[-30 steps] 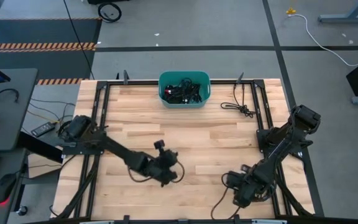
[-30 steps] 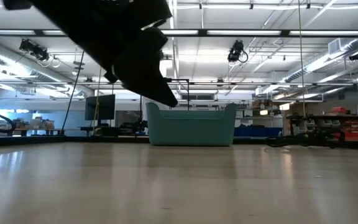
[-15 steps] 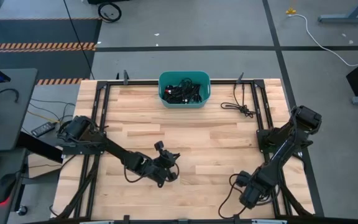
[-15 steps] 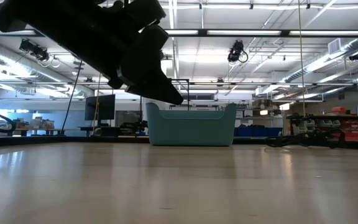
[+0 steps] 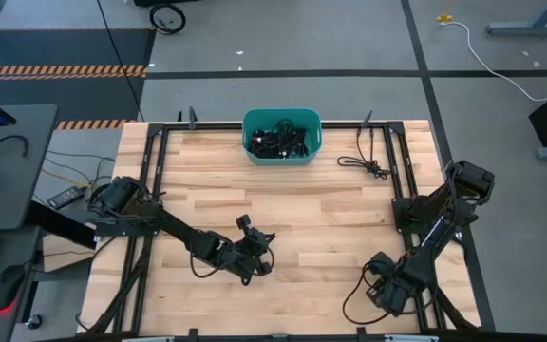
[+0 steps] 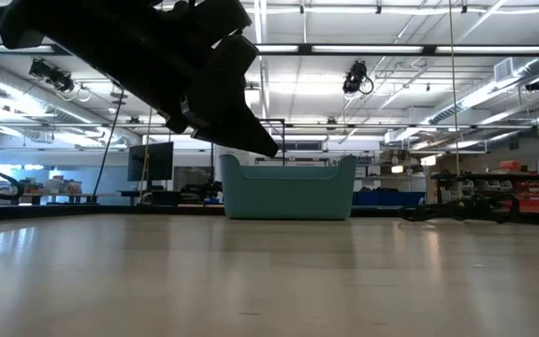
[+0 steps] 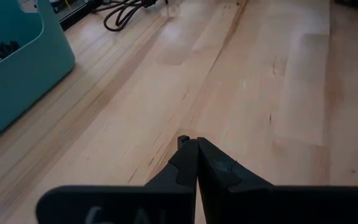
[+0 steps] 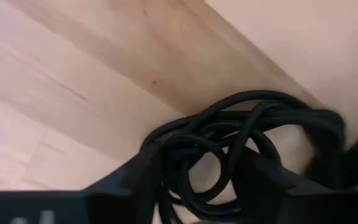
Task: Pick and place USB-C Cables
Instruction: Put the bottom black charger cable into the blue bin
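Note:
A teal bin [image 5: 251, 152] stands at the table's far edge with several black USB-C cables [image 5: 279, 139] piled inside. It also shows in the low view [image 6: 288, 192] and the left wrist view [image 7: 17, 62]. One loose black cable [image 5: 367, 163] lies flat near the far right corner. My left gripper [image 5: 260, 258] hovers over the table's middle, shut and empty [image 7: 195, 144]. My right gripper [image 5: 382, 294] is low at the near right corner, closing on a coiled black cable [image 8: 229, 143]. My right gripper has strands of the black cable coil [image 8: 194, 155] between its two fingers [image 8: 145, 174], near the coil's middle. Loops spread wider than the fingers on the far side [image 8: 316, 121]. Whether the coil touches the table, I cannot tell.
Black frame rails run along the table's left and right sides [image 5: 408, 180]. Loops of arm wiring [image 5: 349, 306] trail by the near right edge. Bare wood lies between both grippers and the bin.
My right gripper has drawn back toward the table's near right corner, and the black loops beside it have come along. My left arm has stayed nearly where it was over the table's middle, still shut.

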Robot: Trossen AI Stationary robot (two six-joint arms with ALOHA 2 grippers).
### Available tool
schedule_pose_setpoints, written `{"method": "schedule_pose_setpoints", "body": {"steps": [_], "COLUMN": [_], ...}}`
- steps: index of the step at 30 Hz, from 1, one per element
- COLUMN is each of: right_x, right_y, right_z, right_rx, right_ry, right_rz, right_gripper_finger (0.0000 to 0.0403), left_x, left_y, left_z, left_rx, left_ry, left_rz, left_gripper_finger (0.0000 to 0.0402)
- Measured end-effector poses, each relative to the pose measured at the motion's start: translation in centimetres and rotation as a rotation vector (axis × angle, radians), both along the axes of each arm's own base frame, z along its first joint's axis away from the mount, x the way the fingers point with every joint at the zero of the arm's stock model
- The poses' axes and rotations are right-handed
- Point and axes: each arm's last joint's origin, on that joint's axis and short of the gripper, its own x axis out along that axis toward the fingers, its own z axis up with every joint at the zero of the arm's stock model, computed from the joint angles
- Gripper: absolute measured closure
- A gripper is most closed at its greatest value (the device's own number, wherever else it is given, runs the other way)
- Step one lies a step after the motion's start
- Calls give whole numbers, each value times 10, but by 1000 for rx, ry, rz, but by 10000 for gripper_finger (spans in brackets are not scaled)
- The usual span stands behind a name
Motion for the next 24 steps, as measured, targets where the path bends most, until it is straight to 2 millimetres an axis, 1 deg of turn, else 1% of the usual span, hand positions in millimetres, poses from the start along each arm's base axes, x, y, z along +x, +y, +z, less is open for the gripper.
{"method": "schedule_pose_setpoints", "body": {"steps": [4,8,9,12,15,18,21,23,24], "right_x": [3,9,13,30,58,93,133,160,174], "right_y": [-2,-2,-1,1,1,-11,-34,-55,-69], "right_z": [-3,-1,2,13,32,53,80,101,112], "right_rx": [-7,-31,-45,-114,-161,-276,-419,-518,-559], "right_ry": [-39,-125,-167,-291,-437,-553,-629,-658,-675], "right_rz": [8,70,88,150,232,365,516,629,666], "right_gripper_finger": [292,361,371,372,373,373,373,373,373], "left_x": [0,-1,-2,-10,-24,-42,-63,-77,-83], "left_y": [0,-2,-5,-14,-21,-29,-37,-43,-47], "left_z": [0,0,1,12,30,51,70,80,84], "left_rx": [-2,16,31,76,106,132,136,130,127], "left_ry": [-4,6,14,33,29,9,-32,-63,-80], "left_rz": [0,-17,-33,-85,-96,-86,-73,-70,-69], "left_gripper_finger": [390,381,381,388,395,397,389,383,381]}}
